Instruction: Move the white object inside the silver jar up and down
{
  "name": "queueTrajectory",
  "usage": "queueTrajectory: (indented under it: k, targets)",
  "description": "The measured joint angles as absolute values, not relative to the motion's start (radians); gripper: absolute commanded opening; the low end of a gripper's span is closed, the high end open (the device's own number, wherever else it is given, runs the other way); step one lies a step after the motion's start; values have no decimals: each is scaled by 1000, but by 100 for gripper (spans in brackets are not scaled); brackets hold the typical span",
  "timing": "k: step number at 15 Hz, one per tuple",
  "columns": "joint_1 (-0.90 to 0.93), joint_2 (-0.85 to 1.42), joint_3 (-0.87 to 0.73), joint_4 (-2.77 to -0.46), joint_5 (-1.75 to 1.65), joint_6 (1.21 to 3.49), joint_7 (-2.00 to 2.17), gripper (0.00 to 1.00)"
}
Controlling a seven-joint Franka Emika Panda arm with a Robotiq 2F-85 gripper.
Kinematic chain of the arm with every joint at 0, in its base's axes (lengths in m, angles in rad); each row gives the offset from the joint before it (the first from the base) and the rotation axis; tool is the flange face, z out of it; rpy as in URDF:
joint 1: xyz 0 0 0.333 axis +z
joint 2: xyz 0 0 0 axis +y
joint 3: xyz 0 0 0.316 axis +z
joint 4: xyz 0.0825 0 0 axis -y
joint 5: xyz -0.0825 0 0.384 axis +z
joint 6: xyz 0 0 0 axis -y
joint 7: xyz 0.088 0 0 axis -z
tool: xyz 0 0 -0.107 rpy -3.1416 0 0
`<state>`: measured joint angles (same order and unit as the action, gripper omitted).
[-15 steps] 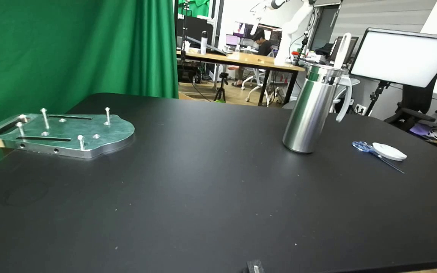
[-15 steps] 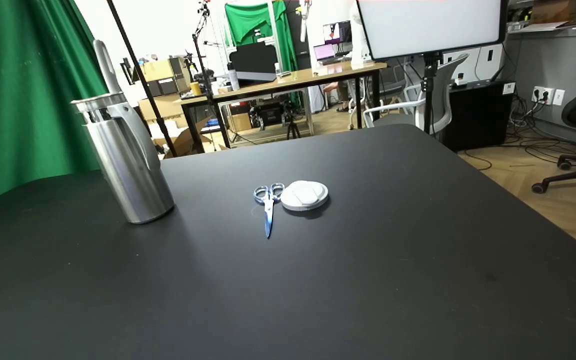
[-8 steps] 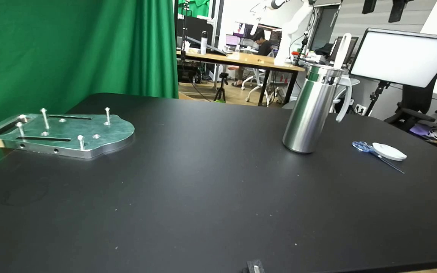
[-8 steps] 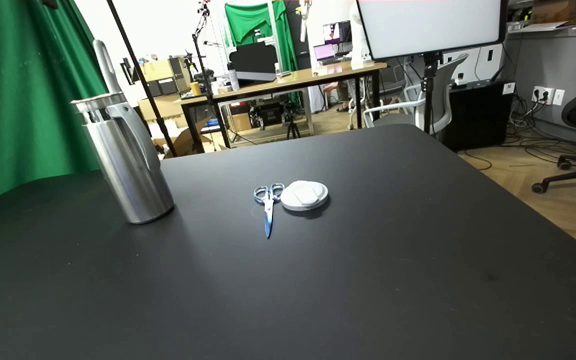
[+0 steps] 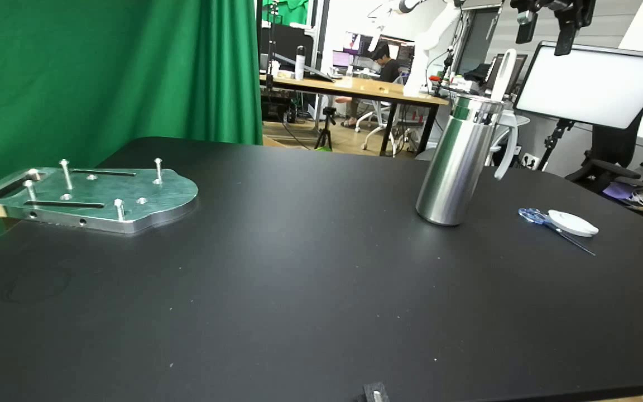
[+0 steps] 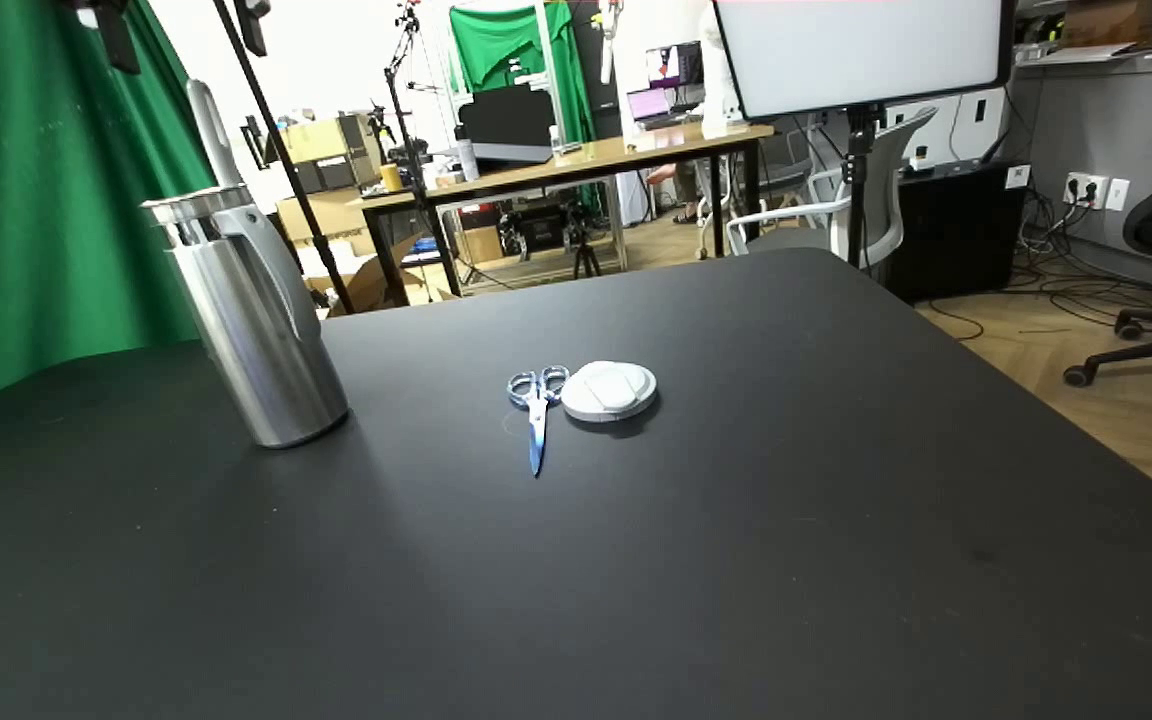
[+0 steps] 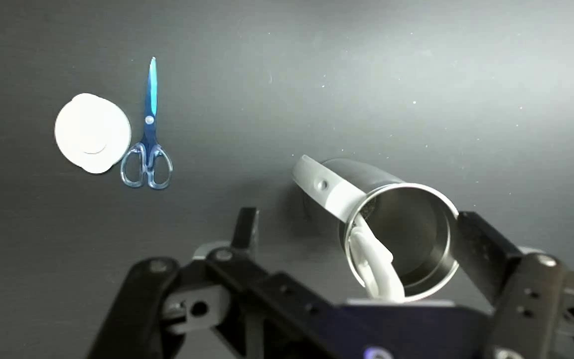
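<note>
Approach stage, to judge by the views. Your gripper (image 7: 357,219) hangs above the jar (image 5: 449,173), its fingers spread wide and holding nothing. The white object (image 5: 504,75) stands in the jar, on the side of the handle (image 6: 278,268); in both exterior views its upper end rises well past the rim, below your fingertips and apart from them. What seems done is the positioning, and that only roughly. What is left for you is the descent, the grasp, and then every upward and downward stroke.

The container: the jar stands upright on the table (image 5: 299,279), its mouth uncovered. In the wrist view you look past the rim into a dull grey interior. The white object is the only content you can make out; its lower end is hidden, and you cannot tell what lies at the bottom. A disc (image 7: 87,132) lies on the table just beside the scissors (image 7: 150,130).
</note>
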<state>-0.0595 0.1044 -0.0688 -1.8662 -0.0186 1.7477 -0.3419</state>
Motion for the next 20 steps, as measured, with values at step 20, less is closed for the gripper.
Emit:
queueTrajectory:
  k: [20]
  targets:
    - [-59, 118, -59, -1886, -16, 1811, -295, 100]
